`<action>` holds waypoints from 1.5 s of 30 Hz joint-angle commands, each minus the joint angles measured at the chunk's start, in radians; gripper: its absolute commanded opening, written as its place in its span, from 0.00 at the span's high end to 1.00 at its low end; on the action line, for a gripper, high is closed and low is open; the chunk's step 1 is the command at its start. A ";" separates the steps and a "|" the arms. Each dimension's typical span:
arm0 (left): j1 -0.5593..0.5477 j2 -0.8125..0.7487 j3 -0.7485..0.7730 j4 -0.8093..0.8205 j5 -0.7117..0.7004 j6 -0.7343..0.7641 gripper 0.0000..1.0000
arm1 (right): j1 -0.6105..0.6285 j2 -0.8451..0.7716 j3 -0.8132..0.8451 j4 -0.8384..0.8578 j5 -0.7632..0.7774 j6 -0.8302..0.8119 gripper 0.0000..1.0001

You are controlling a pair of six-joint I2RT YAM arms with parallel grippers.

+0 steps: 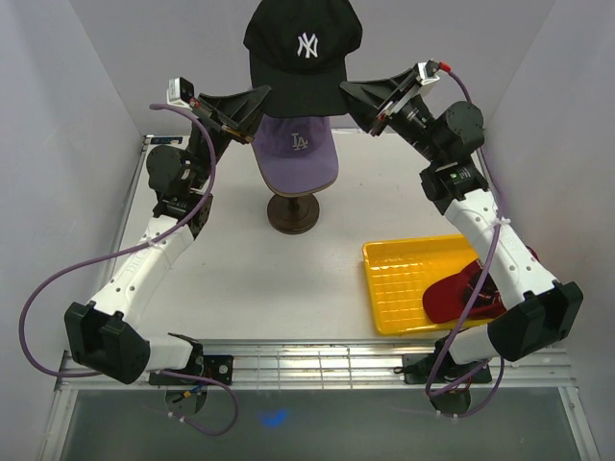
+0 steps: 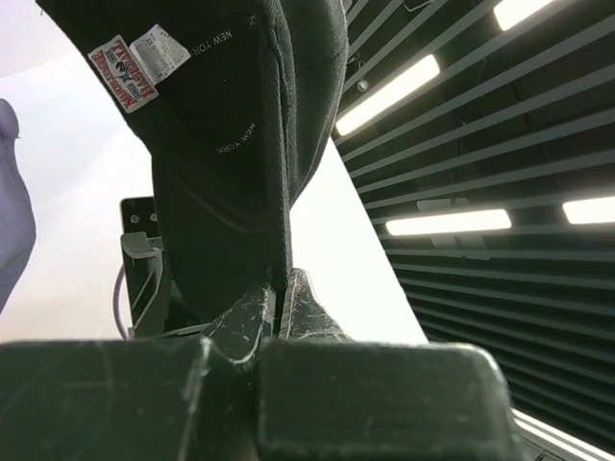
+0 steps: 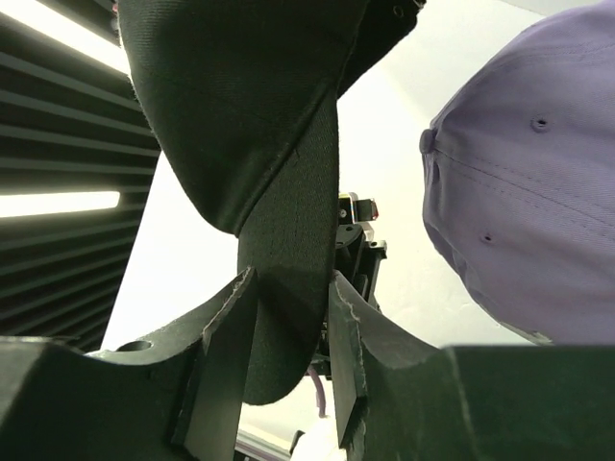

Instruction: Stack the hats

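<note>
While both arms reach toward far centre, black NY cap [image 1: 302,53] hangs between them, off table, directly above lavender cap [image 1: 296,154]. On cap's left edge, left gripper [image 1: 258,99] clenched; fingers [image 2: 240,327] pinch fabric rim tight. On right edge, right gripper [image 1: 354,96] closing; fingers [image 3: 223,346] straddle fabric band. Lavender cap, white LA logo, sits atop dark wooden stand [image 1: 293,213], mid-table. Near right, red cap [image 1: 459,293] lies in yellow tray [image 1: 399,279], partly under right arm.

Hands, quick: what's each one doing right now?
Left hand: closed, gripping the edge of the black NY cap.
Right hand: closing on the same black NY cap on its opposite side.
</note>
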 commanded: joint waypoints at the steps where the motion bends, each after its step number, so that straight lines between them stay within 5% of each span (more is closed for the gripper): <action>1: -0.003 0.007 -0.024 -0.083 0.025 0.028 1.00 | 0.031 -0.038 0.042 0.144 -0.028 0.026 0.60; 6: -0.003 -0.019 -0.050 -0.135 0.007 0.020 1.00 | 0.031 0.027 0.138 0.081 -0.049 0.010 0.76; 15: -0.003 -0.087 -0.055 -0.274 -0.045 0.033 1.00 | 0.032 0.176 0.328 -0.065 -0.106 0.033 0.88; 30: -0.006 -0.145 0.011 -0.500 -0.130 0.019 1.00 | 0.035 0.134 0.268 -0.217 -0.107 0.017 0.92; 45: -0.019 -0.187 -0.058 -0.500 -0.079 0.062 1.00 | 0.040 0.045 0.067 -0.163 -0.123 -0.017 0.92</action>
